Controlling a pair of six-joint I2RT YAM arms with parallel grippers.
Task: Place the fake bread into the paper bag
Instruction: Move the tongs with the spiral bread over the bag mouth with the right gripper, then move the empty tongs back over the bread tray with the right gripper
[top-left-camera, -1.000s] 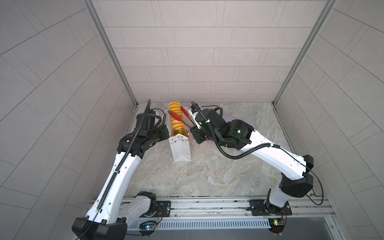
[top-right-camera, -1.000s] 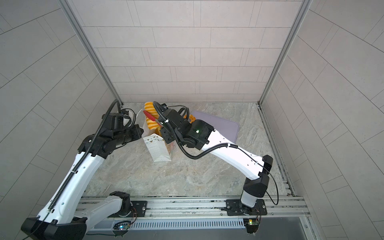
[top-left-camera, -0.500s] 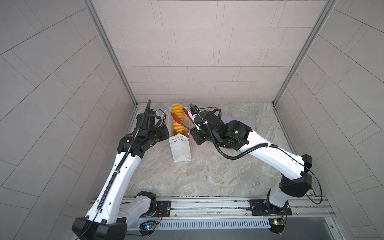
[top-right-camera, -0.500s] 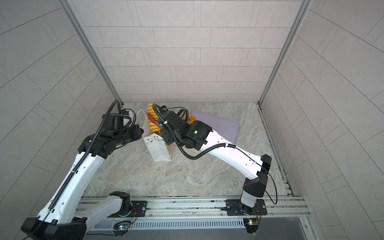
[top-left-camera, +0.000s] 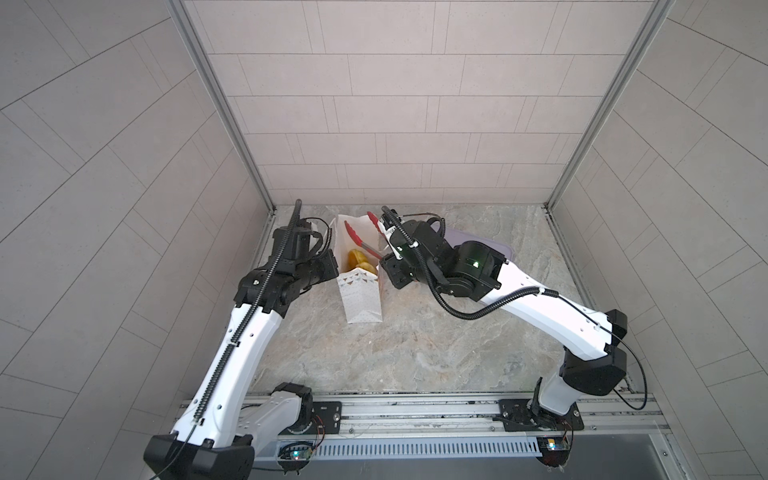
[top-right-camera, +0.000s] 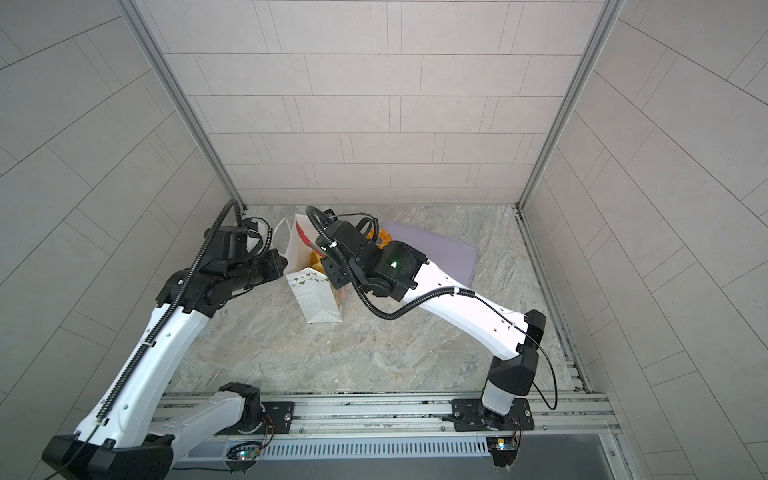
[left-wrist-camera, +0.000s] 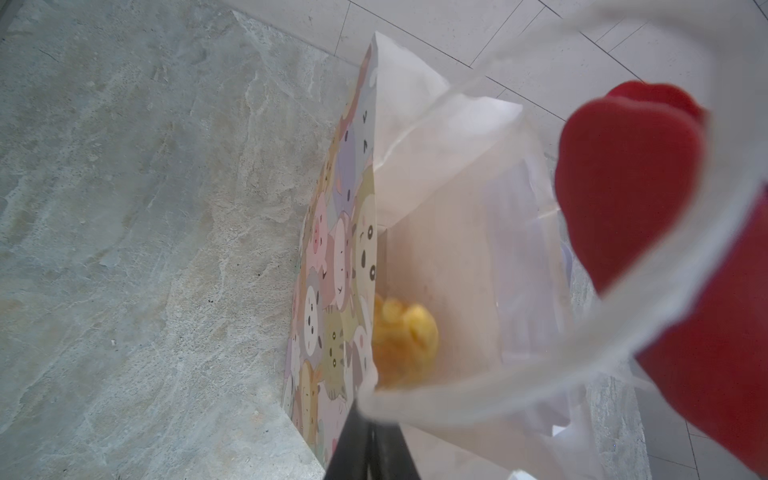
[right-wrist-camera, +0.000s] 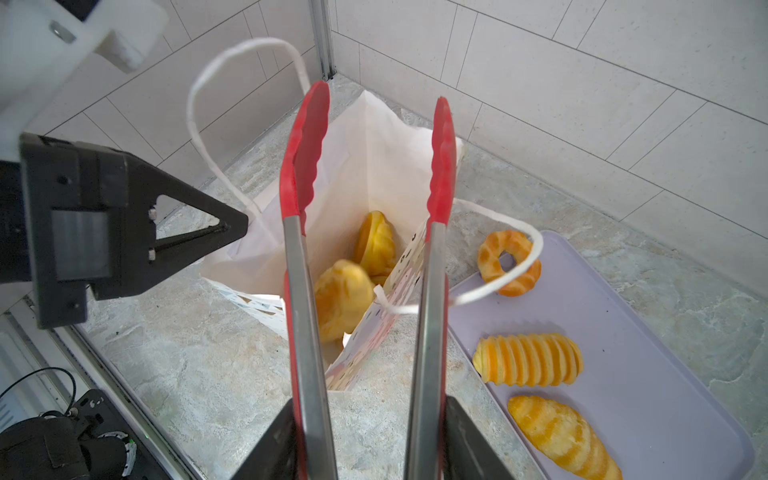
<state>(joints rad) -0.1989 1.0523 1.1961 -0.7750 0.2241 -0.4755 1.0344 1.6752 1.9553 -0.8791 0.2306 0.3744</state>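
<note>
Evidently left pincer (right-wrist-camera: 239, 226) clamps the paper bag (right-wrist-camera: 374, 166) rim, propping it open; right pincer (right-wrist-camera: 368, 419) grips spread tongs (right-wrist-camera: 305, 166) over fake bread (right-wrist-camera: 343, 299)

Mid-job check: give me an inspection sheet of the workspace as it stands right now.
Surface: marbled tabletop, no spills seen.
Job's things: paper bag upright, mouth open; fake bread, at least two pieces inside the bag, three on the lilac tray.
Clutter: nothing seen.
Grippers: left gripper shut on the bag's rim; right gripper holds the tongs, tips apart at the bag mouth.
Cables: black conduit loops under the right arm, apart from the bag.
Surroundings: tiled walls; rail in front.
</note>
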